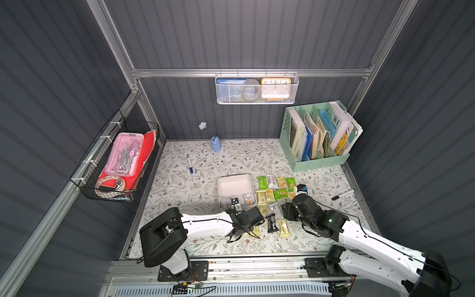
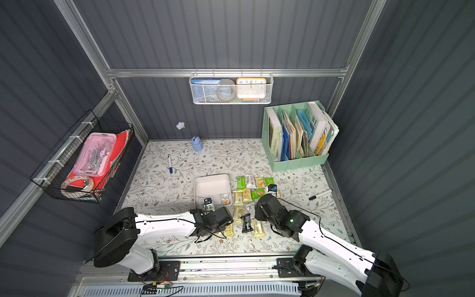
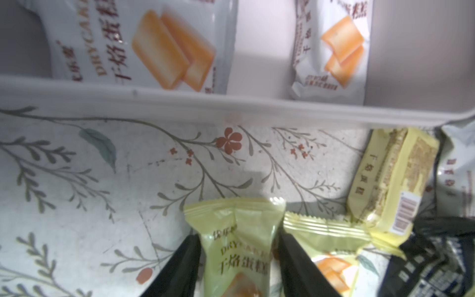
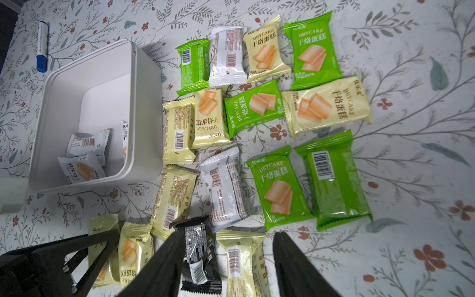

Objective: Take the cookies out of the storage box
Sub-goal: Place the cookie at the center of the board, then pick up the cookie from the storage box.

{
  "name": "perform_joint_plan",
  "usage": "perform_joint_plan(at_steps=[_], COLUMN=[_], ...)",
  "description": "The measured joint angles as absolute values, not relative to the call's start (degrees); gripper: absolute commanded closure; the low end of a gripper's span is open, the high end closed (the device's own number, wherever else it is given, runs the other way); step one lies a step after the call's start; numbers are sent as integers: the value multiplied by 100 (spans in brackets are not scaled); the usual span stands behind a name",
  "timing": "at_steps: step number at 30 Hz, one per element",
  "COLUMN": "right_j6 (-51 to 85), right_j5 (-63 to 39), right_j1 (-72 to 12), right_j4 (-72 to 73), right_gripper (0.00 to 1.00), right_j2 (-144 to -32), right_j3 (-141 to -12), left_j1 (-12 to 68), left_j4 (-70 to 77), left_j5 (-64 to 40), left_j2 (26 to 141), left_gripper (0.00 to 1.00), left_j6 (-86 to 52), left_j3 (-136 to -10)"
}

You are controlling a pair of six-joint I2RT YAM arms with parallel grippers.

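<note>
The left gripper (image 3: 237,235) seems to be setting a pale yellow packet (image 3: 236,259) down just outside the storage box (image 3: 231,108). Its fingers (image 3: 185,257) are flanking the packet, but I cannot tell whether they are pinching it. The right gripper (image 4: 228,235) is hanging wide and empty over cookies (image 4: 257,108) lying beside the box. The next move is calling for a reach inside the box, where white packets (image 3: 144,46) are lying.
</note>
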State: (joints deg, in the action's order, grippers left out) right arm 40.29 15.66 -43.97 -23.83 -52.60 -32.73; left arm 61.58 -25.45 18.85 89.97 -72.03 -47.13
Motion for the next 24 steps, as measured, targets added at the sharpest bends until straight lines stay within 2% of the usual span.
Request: perform_joint_plan(at_steps=[7,15,18,24], right_j6=[3931,3240,2882,2224], right_j5=[1566,1280,908,58], right_j1=[-4397,-4392,-4386,-4401], right_j4=[-2397,-2292,-2224,-2169], right_gripper=[40,41,42,44], right_j2=[-5478,-6517,-7048,-8215], right_j3=[-3430,-4469,-4976,-6189], left_j1=[6158,6097,5636,4265], left_j4=[-2995,-3188,-2904,-1737], left_j5=[2128,3262,3522,3415], left_j2=[8882,7614,7242,6755], left_gripper=[35,38,38,38], left_j6=[-7067,-6989,-6845,-6254], left_j3=[-5098,-5822,-5784,-5186])
